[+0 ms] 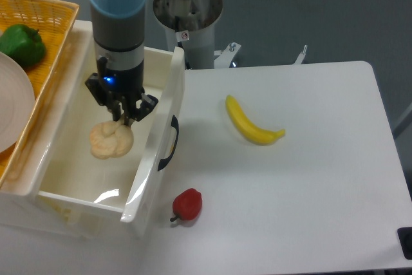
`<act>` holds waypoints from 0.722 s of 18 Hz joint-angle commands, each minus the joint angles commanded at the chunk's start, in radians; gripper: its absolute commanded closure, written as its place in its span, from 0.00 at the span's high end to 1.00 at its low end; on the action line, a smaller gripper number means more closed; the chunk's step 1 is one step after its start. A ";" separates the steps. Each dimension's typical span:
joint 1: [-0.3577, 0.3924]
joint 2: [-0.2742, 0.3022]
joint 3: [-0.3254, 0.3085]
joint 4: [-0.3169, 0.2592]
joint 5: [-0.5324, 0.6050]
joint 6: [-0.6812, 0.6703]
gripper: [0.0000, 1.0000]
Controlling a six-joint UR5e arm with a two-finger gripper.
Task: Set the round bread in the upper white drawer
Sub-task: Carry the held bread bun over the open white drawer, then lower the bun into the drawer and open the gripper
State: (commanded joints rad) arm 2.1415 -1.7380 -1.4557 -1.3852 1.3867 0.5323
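Gripper (122, 119) pinched closed on the round bread (111, 140), bun hanging just beneath it, inside the upper white drawer (158, 134)

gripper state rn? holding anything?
Gripper: shut on the round bread, held over the inside of the upper white drawer.

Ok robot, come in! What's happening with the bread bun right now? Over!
Gripper shut on the round bread. Bread held over the open upper white drawer, inside its walls. Nothing in the way below; banana and red pepper sit out on the table.
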 joint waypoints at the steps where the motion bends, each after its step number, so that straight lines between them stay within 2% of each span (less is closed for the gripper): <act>1: -0.002 0.000 0.000 0.000 0.000 0.000 1.00; 5: -0.014 0.000 0.000 -0.005 0.006 -0.002 1.00; 11: -0.005 0.009 0.000 -0.002 -0.097 -0.021 1.00; 13: 0.000 0.012 0.002 0.011 -0.078 -0.012 1.00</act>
State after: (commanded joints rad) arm 2.1414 -1.7257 -1.4542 -1.3745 1.3083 0.5199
